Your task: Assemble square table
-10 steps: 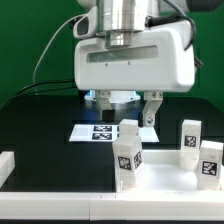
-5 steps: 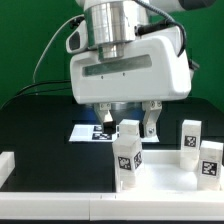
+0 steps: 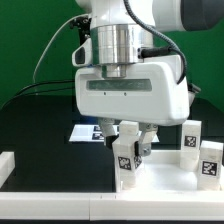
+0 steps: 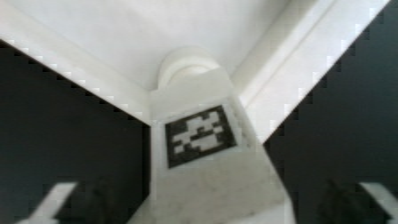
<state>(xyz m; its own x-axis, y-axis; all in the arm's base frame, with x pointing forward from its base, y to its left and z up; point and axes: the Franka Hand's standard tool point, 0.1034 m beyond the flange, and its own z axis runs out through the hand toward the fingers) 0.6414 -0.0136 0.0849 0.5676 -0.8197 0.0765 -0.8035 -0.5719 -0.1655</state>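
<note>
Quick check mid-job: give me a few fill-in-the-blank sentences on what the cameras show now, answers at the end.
1. The gripper hangs directly above a standing white ____ bearing a tag.
2. That leg stands ____, not lying flat.
3. At the exterior view's right stand ____ more tagged legs.
4. The marker board lies on the ____ table surface.

Answers: leg; upright; two; black

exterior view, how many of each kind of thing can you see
legs: 4
table top: 1
marker board: 1
plain white bar: 1
gripper: 1
total: 8
</note>
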